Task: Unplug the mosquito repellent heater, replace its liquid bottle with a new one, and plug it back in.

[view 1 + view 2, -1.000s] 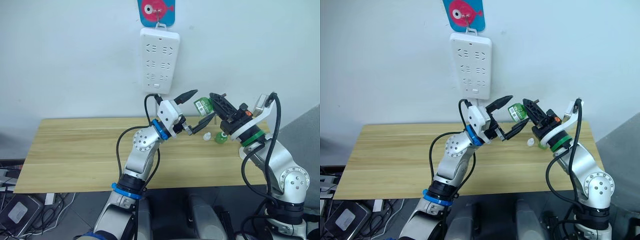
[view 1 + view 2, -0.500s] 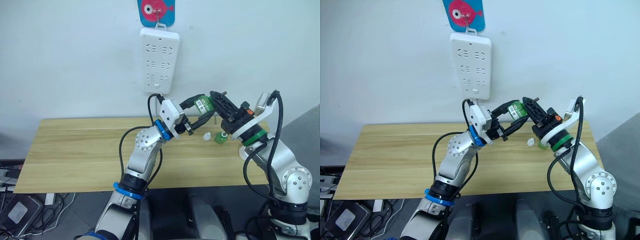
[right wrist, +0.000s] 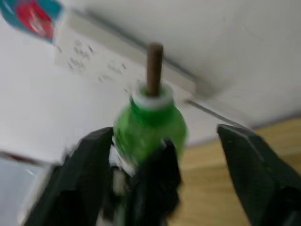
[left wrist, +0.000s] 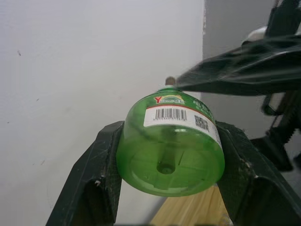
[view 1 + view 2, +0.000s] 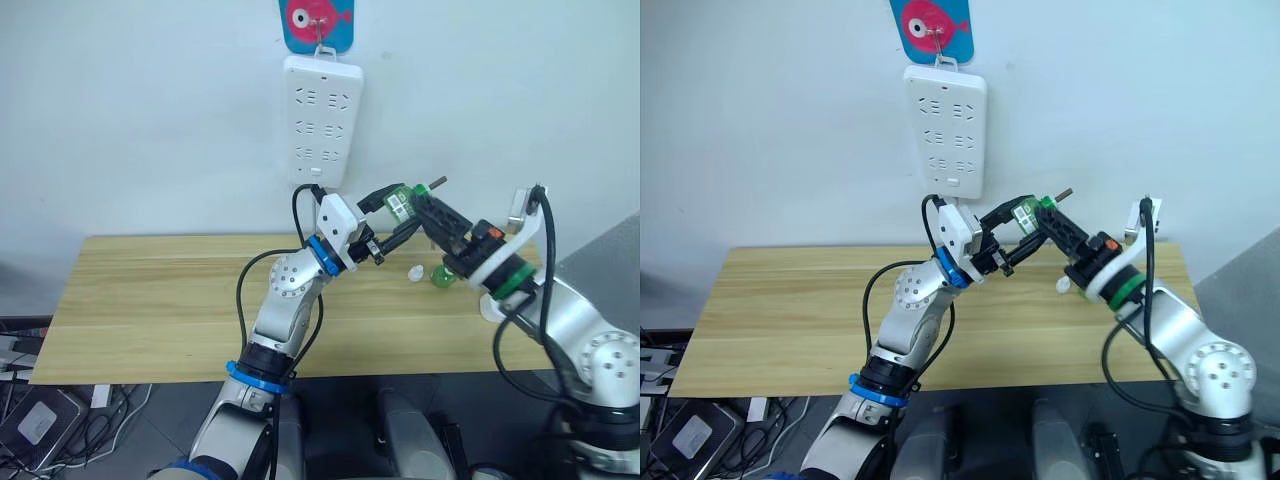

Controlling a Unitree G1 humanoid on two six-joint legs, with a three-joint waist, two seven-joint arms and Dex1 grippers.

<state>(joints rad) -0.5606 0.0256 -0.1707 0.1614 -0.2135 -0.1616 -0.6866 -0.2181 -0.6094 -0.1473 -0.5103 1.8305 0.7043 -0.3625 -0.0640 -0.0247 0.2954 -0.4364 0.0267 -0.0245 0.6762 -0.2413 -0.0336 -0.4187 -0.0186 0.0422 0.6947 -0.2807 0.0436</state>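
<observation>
A small green liquid bottle [image 4: 171,155] with a barcode label and a bare brown wick [image 3: 154,66] hangs in the air below the power strip. My left gripper [image 5: 404,210] is shut on its body. My right gripper [image 3: 167,132] stands open around the bottle's neck end, its fingers [image 3: 249,165] apart from it. A second green bottle [image 5: 441,275] stands on the table beside a tiny white cap [image 5: 415,271]. Which bottle is the new one I cannot tell. A white rounded shape [image 5: 488,308] peeks out by my right forearm; I cannot tell whether it is the heater.
A long white power strip [image 5: 321,121] hangs on the wall under a blue and pink fish sign [image 5: 315,22]. The wooden table [image 5: 150,300] stretches left of both arms. Cables and a grey box lie on the floor at the lower left.
My left gripper closed on the green bottle that the right gripper held up. The right gripper has now opened and let go of it.
</observation>
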